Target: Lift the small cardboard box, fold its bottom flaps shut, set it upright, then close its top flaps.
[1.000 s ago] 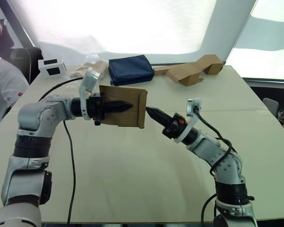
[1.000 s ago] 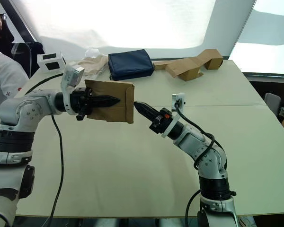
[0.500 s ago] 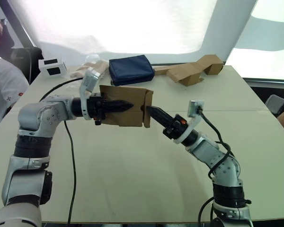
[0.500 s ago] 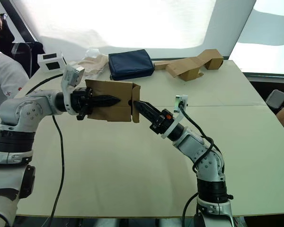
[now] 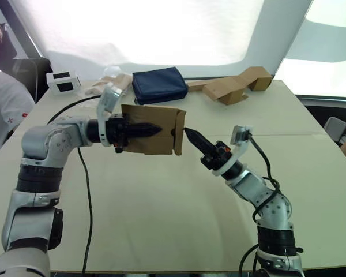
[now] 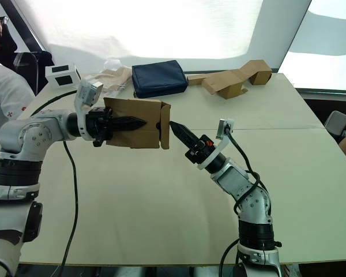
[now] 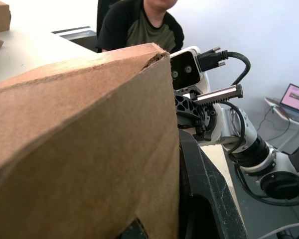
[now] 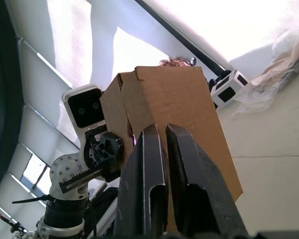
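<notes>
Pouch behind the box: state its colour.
Dark navy blue pouch; the right eye view shows it best.

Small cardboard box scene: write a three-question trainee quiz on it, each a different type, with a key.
1. True or false: the small cardboard box is resting on the table.
2. Which gripper holds the box? A) left gripper B) right gripper C) both
3. Fill in: behind the box on the table lies a dark ____ pouch.

Key:
1. False; it is held above the table.
2. A; the right gripper's tip is at the box's end, its fingers nearly together, not gripping.
3. Blue.
</notes>
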